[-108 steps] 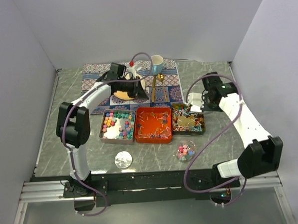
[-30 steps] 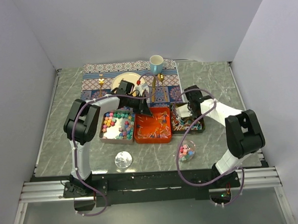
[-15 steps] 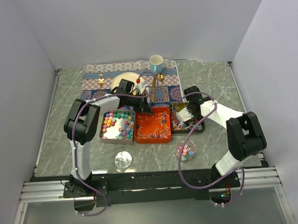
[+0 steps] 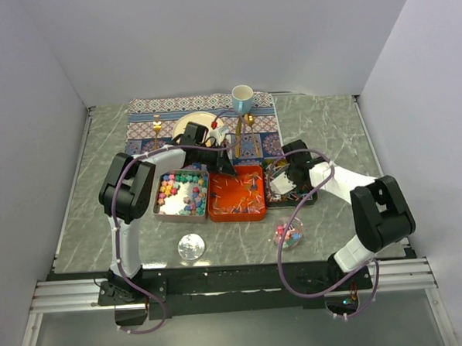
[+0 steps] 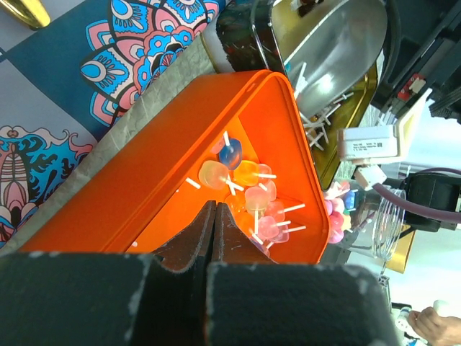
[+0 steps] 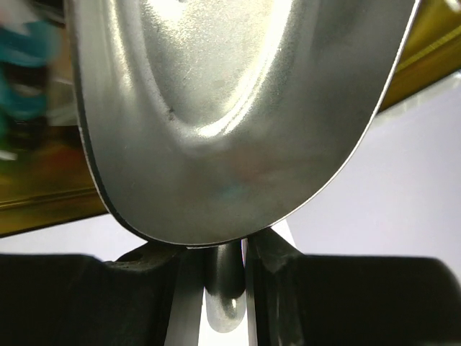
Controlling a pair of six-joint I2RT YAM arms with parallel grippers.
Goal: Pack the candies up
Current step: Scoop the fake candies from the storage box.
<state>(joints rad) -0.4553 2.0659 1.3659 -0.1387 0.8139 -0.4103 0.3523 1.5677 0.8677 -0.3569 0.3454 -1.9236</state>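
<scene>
Three tins of candies sit side by side: pastel lumps (image 4: 181,191) on the left, red-orange ones in the orange tin (image 4: 237,211), lollipops on white sticks in the gold tin on the right. My left gripper (image 4: 224,165) is shut and empty, its tips (image 5: 214,206) low inside the orange tin's far corner, next to a heap of sweets (image 5: 248,191). My right gripper (image 6: 216,259) is shut on the handle of a silver scoop (image 6: 230,108), whose bowl (image 4: 280,184) hangs over the gold tin. A small clear bowl (image 4: 287,233) in front holds a few candies.
A round clear lid (image 4: 191,246) lies near the front. Behind the tins a patterned placemat (image 4: 146,108) carries a plate (image 4: 191,125), a cup (image 4: 243,99), a gold fork (image 4: 157,124) and a gold spoon (image 4: 248,124). Grey walls close in the table.
My right gripper has carried the scoop a little left and nearer, over the gold tin. The left arm has come down lower at the orange tin.
</scene>
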